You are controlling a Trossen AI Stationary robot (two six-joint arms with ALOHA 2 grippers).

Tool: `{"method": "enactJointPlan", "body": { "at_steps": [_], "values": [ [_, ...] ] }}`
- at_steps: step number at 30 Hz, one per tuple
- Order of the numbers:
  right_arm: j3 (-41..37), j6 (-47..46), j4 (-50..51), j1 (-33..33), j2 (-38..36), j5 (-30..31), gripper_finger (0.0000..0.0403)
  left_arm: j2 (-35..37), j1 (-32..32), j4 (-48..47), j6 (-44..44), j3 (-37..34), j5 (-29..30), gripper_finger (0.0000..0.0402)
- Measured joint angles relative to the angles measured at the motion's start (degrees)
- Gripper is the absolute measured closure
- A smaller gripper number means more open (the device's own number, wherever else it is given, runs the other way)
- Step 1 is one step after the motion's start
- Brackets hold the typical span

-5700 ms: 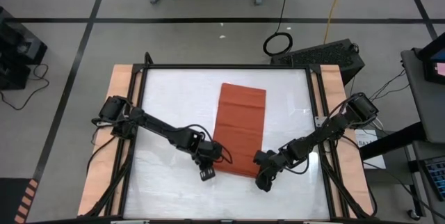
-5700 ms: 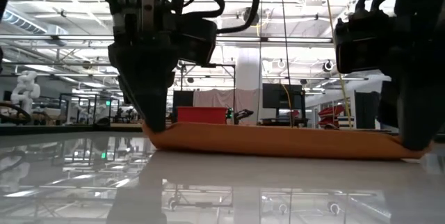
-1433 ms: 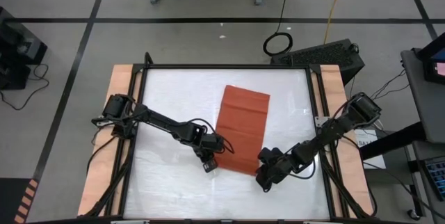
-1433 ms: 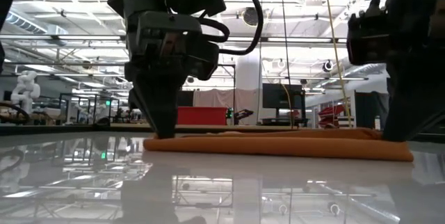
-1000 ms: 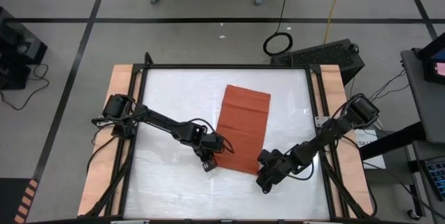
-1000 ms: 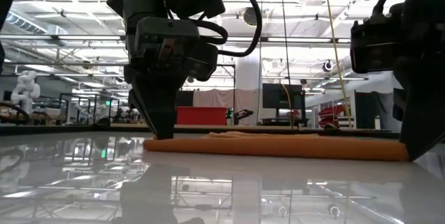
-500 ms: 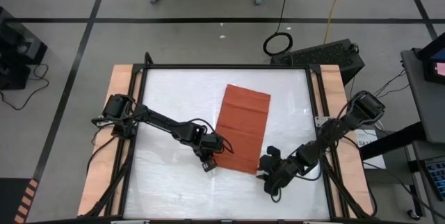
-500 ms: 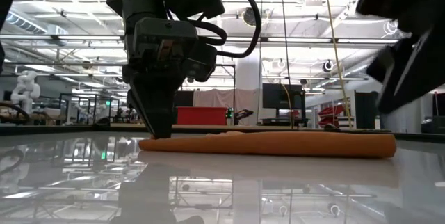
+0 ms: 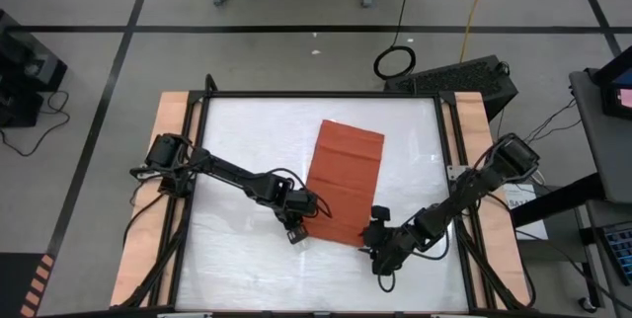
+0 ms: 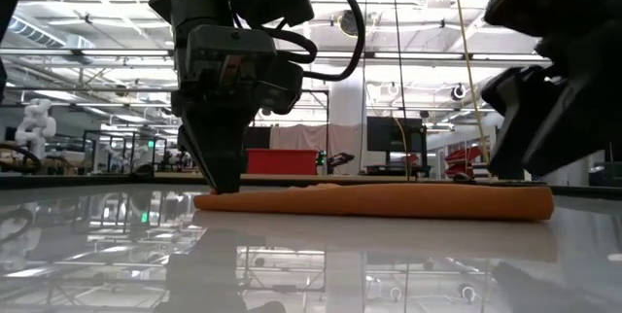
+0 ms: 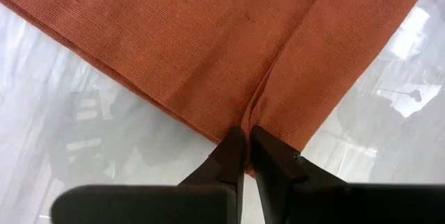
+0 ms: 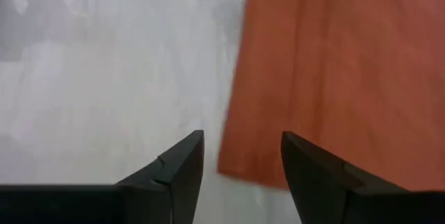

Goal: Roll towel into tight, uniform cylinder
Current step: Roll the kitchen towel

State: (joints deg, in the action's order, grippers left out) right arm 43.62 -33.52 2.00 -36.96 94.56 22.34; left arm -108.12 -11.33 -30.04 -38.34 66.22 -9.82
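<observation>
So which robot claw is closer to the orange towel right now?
The left one. The left claw is pinched shut on the near edge of the towel, touching it. The right claw is open beside the towel's near right corner, not gripping it.

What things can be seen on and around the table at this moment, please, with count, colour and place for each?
towel: one, rust-orange, lying flat near the middle of the table, long side running away from the arms
table: one, white glossy top with a black frame and wooden side strips
box-like case: one, black, on the floor beyond the table's far right corner
cable ring: one, black, on the floor beside the box-like case
left gripper: one, dark, jaws pinched shut on the towel's near edge at its left corner
right gripper: one, dark, jaws open, just off the towel's near right corner, holding nothing
</observation>
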Motion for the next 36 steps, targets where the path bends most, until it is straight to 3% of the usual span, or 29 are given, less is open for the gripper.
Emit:
{"method": "enactJointPlan", "body": {
  "at_steps": [9, 17, 23, 25, 32, 36],
  "values": [
    [0.02, 1.44, -2.28, 0.56, 3.39, -1.80, 0.0262, 0.00, 0.02, -0.02, 0.21, 0.00, -0.26, 0.0370],
    [0.26, -3.12, -2.99, 1.02, 6.54, -2.17, 0.0298, -0.02, 0.02, -0.16, 0.86, 0.00, -1.11, 0.0370],
    [0.24, -4.68, -2.86, 1.05, 6.65, -2.70, 0.0377, 1.05, 0.02, -2.90, 6.51, 0.26, -2.34, 0.0365],
    [0.24, -5.26, -2.78, 1.08, 6.67, -3.01, 0.0396, 2.13, 0.02, -4.58, 8.06, 0.80, -2.33, 0.0352],
    [0.19, -7.32, -2.08, 1.35, 6.70, -4.51, 0.0398, 8.20, 0.83, -12.39, 11.94, 1.20, 2.29, 0.0271],
    [0.15, -7.65, -2.12, 1.37, 6.70, -5.12, 0.0399, 11.58, 0.30, -10.79, 15.83, 1.20, 2.63, 0.0238]
  ]
}}
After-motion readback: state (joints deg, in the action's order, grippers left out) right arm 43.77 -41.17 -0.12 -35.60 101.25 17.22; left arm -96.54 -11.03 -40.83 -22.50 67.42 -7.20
